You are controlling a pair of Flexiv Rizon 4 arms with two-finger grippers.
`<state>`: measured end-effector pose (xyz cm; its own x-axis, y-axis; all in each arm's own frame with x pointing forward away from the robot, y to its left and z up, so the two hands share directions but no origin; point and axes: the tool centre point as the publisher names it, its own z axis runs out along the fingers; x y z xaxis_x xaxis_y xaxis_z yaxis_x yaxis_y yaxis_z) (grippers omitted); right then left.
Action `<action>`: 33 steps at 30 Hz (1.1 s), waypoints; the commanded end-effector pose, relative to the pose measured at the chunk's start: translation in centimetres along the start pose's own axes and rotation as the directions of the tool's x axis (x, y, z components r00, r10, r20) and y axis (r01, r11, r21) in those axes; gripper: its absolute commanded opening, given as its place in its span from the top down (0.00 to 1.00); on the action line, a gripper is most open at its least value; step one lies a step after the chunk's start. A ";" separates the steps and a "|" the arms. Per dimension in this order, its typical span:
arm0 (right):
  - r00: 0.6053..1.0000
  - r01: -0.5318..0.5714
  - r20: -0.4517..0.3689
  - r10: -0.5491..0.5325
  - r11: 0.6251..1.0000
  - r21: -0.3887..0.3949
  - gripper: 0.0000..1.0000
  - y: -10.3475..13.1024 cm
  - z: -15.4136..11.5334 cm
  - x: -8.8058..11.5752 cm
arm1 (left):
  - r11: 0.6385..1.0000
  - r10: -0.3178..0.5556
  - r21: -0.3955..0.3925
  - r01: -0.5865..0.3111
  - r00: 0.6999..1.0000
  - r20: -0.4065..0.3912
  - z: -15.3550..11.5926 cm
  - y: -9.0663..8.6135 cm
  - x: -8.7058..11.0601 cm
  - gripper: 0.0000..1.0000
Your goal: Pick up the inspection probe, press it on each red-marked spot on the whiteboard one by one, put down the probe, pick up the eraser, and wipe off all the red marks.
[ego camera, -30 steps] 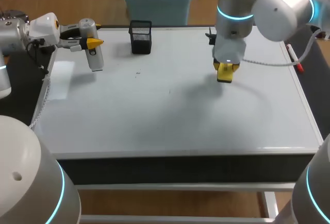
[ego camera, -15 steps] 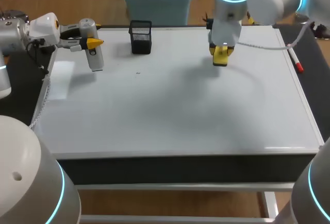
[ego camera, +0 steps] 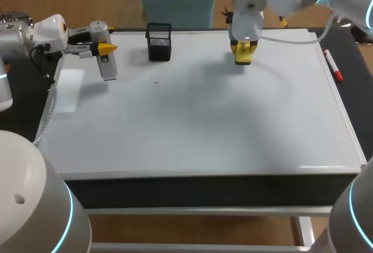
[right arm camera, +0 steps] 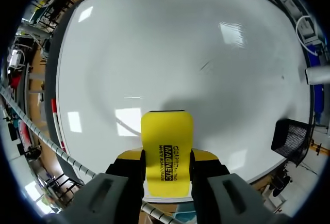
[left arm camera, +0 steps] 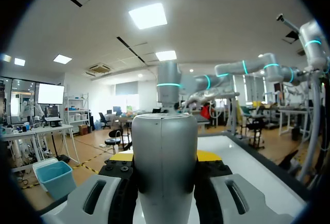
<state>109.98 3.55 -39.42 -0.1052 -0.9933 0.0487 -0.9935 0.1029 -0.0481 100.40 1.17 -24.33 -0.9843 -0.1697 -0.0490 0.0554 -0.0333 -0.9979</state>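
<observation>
Here, my right jaws clamp the yellow eraser [right arm camera: 166,144] over the far edge of the whiteboard [ego camera: 192,125]; only the wrist view shows its black label. My left jaws grip the silver probe [ego camera: 108,66] above the far-left corner.

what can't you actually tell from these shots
- Left wrist view: the inspection probe fills the left gripper, hiding its own tip.
- Right wrist view: the eraser, held in the right gripper, hides its wiping face.
- Head view: the specks on the whiteboard are too small to tell their colour.
- Head view: the mesh holder is too dark inside to see contents.
</observation>
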 end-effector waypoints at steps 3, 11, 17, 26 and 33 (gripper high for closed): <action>1.000 0.000 0.003 0.000 0.999 -0.051 1.00 -1.2 0.9 -0.4 | 1.000 0.001 0.003 -0.001 1.000 -0.003 0.0 0.0 -0.1 1.00; 1.000 -0.001 0.000 0.001 0.998 -0.055 1.00 -1.5 1.4 -0.7 | 1.000 0.001 0.003 -0.001 1.000 -0.003 0.0 0.0 -0.1 1.00; 1.000 0.008 -0.006 -0.009 0.998 -0.059 1.00 -1.3 1.8 -1.0 | 1.000 0.001 0.003 -0.001 1.000 -0.003 0.0 0.0 -0.1 1.00; 1.000 0.010 -0.028 -0.012 0.998 -0.063 1.00 -0.9 2.4 -1.0 | 1.000 0.001 0.003 -0.001 1.000 -0.003 0.0 0.0 -0.1 1.00; 1.000 0.010 -0.028 -0.012 0.998 -0.065 1.00 -0.6 2.8 -1.2 | 1.000 0.001 0.003 -0.001 1.000 -0.003 0.0 0.0 -0.1 1.00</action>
<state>110.64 4.50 -42.20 -0.0962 -0.9926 0.0736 -0.9951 0.0975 0.0147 100.40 1.17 -24.33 -0.9843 -0.1698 -0.0490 0.0554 -0.0333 -0.9979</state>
